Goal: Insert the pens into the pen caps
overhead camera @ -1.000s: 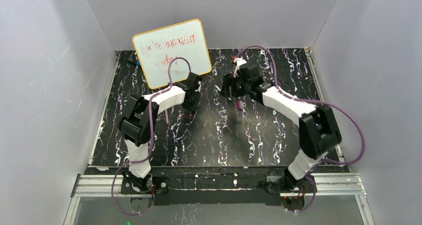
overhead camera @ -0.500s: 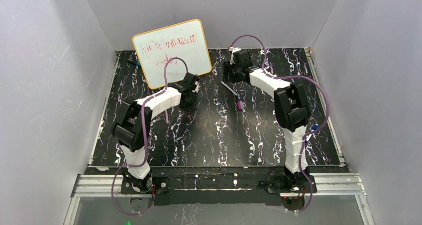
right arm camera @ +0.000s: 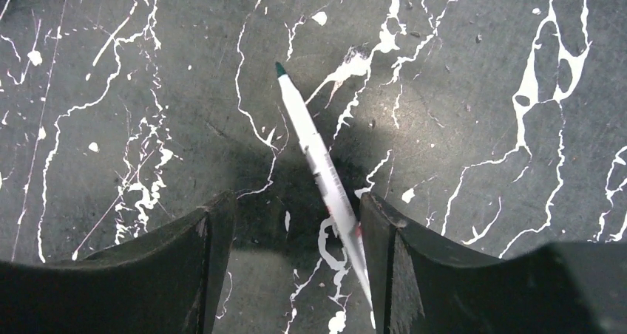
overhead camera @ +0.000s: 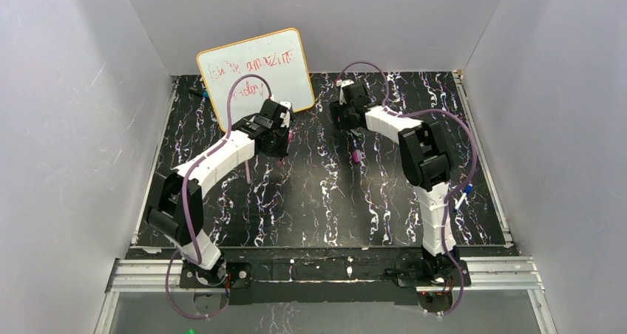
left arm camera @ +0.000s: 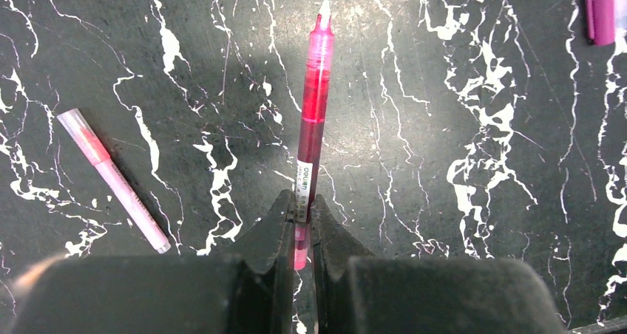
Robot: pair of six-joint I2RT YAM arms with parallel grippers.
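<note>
Black matting (overhead camera: pixel 310 201) veined with white covers the table, and a whiteboard (overhead camera: pixel 255 75) with red scribble leans at the back left. The left gripper (left arm camera: pixel 299 201) is clamped on the pink-red pen (left arm camera: pixel 314 105) near its back end, so the tip points away from the fingers. The pen is lifted off the mat. The right gripper (right arm camera: pixel 296 208) is spread wide over the white pen (right arm camera: pixel 314 145). That pen lies slantwise on the mat, its dark tip forward and its rear close against the right-hand finger (right arm camera: pixel 384 230).

The left wrist camera shows a pale pink stick (left arm camera: pixel 111 175) lying to the left of the held pen. It also shows a magenta cap (left arm camera: pixel 600 12) at its top right edge. From overhead, a magenta cap (overhead camera: pixel 356 157) lies just nearer than the right gripper (overhead camera: pixel 347 116), whose body hides the white pen.
</note>
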